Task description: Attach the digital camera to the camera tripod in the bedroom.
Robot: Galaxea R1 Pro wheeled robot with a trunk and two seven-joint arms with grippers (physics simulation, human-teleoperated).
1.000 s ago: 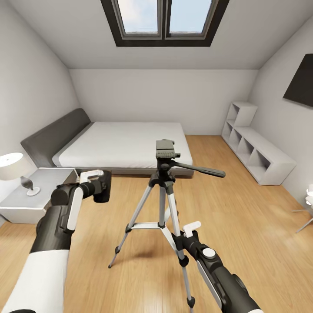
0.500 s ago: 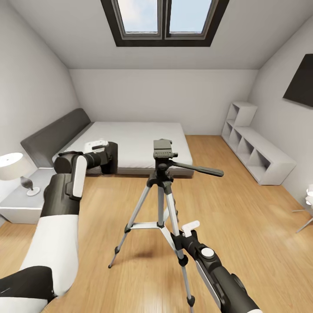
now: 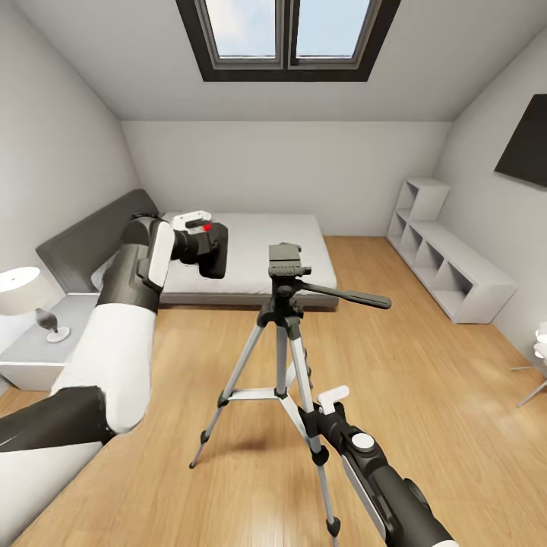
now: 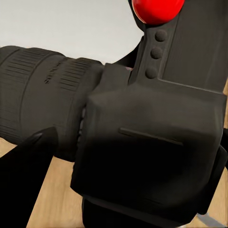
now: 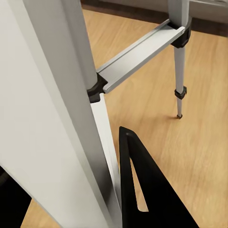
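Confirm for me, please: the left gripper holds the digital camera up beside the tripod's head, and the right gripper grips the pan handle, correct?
Not quite. In the head view the right gripper is low at a tripod leg, not the pan handle. The left gripper does hold the digital camera beside the head.
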